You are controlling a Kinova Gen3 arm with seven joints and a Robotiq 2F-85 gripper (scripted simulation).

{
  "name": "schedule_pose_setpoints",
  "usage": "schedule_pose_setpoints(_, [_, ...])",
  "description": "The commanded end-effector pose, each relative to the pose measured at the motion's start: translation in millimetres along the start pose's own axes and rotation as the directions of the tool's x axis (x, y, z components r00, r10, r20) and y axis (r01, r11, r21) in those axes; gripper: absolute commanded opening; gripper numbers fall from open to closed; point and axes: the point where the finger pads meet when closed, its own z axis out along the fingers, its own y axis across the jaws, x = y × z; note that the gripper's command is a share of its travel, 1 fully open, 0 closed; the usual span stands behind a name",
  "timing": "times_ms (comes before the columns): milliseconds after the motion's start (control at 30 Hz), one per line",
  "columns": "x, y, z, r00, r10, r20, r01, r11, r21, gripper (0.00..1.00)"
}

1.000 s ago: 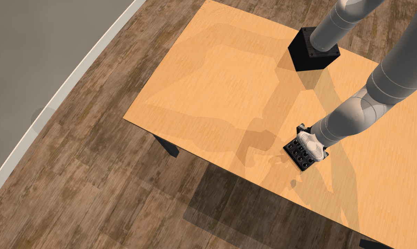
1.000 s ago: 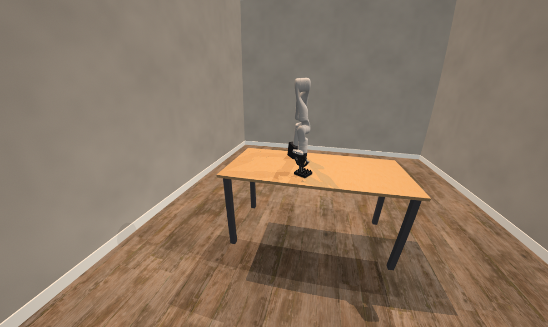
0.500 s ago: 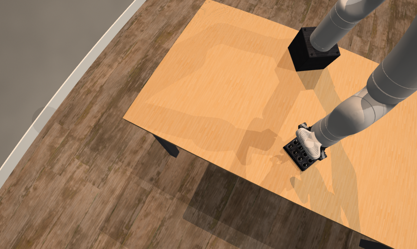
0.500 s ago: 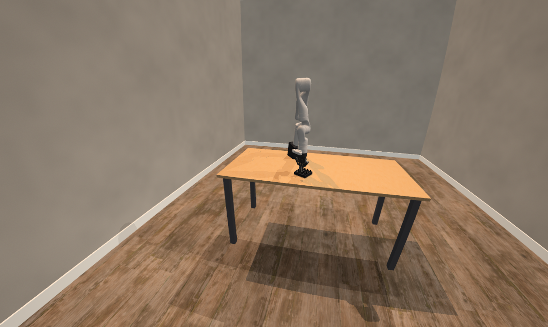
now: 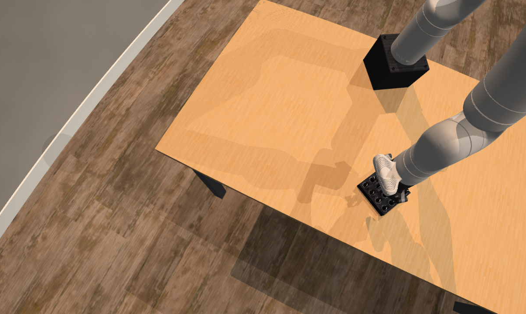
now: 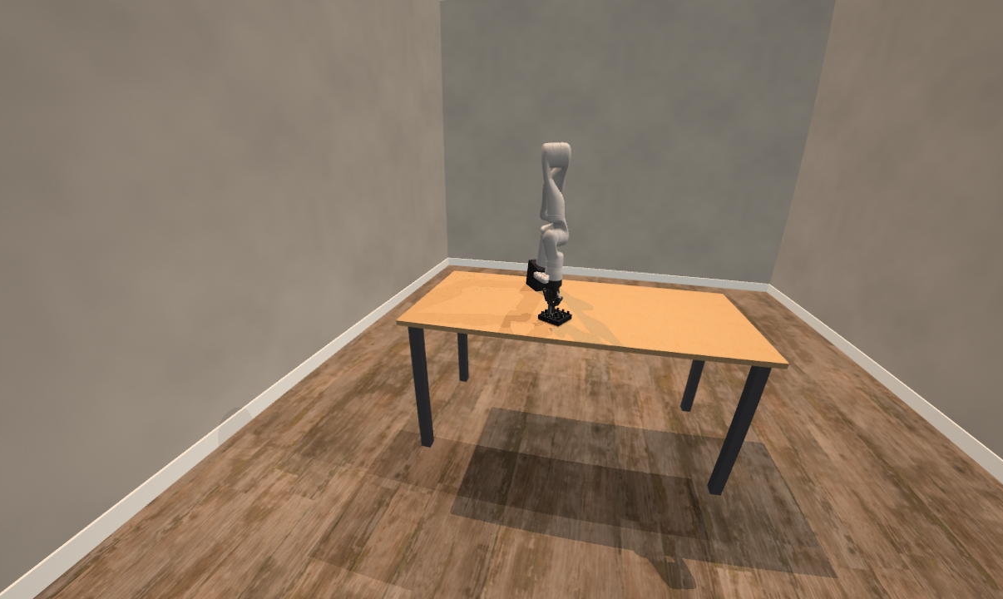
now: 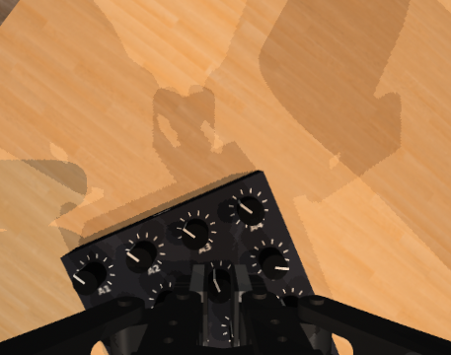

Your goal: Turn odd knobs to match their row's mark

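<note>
The black knob box [image 5: 381, 213] [image 6: 555, 322] [image 7: 231, 248] stands on the table, its rear side toward the top of the wrist view. My gripper [image 6: 550, 308] [image 7: 219, 284] is shut on knob B3 [image 7: 218, 287], fingertips on both its sides; its line points roughly rearward. Knobs A1 [image 7: 91, 277], A2 [image 7: 142, 254], A3 [image 7: 195, 234] and A4 [image 7: 251, 210] all point to the upper left in the wrist view. Knob B4 [image 7: 273, 262] points right and slightly down. B2 is partly hidden; B1 and most of rows C and D are hidden by the gripper.
The wooden table [image 5: 237, 128] [image 6: 661, 320] [image 7: 47, 74] extends around the box; its front edge passes near the box in the top view. The black base block [image 5: 399, 76] of the arm stands at the back. Arm shadows lie across the table.
</note>
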Motion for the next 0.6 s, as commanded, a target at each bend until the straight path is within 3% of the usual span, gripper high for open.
schedule_pose_setpoints(0, [0.2, -0.4, -0.4, 0.999, 0.043, -0.003, -0.043, 0.999, 0.001, 0.08])
schedule_pose_setpoints(333, [0.2, -0.4, -0.4, 0.969, 0.247, -0.002, -0.247, 0.969, 0.001, 0.08])
schedule_pose_setpoints(567, [0.2, -0.4, -0.4, 0.902, 0.432, -0.002, -0.432, 0.902, 0.002, 0.08])
